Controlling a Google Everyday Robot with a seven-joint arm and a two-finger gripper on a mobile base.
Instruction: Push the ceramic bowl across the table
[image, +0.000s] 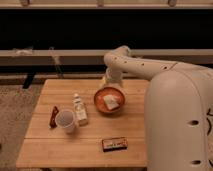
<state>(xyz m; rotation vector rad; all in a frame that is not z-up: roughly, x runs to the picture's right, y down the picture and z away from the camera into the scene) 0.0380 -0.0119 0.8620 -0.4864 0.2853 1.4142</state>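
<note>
The ceramic bowl (109, 100) is round, shallow and orange-red, with a pale whitish chunk inside. It sits a little right of the middle of the light-brown wooden table (50, 145). My gripper (108, 81) hangs from the white arm just behind the bowl's far rim, at the table's back edge. The arm comes in from the right and covers the table's right side.
A white translucent plastic cup (66, 121) stands left of the bowl. A small white bottle (79, 109) stands beside it. A dark red packet (53, 116) lies further left. A dark snack bar (114, 144) lies near the front edge. A dark bench and wall run behind the table.
</note>
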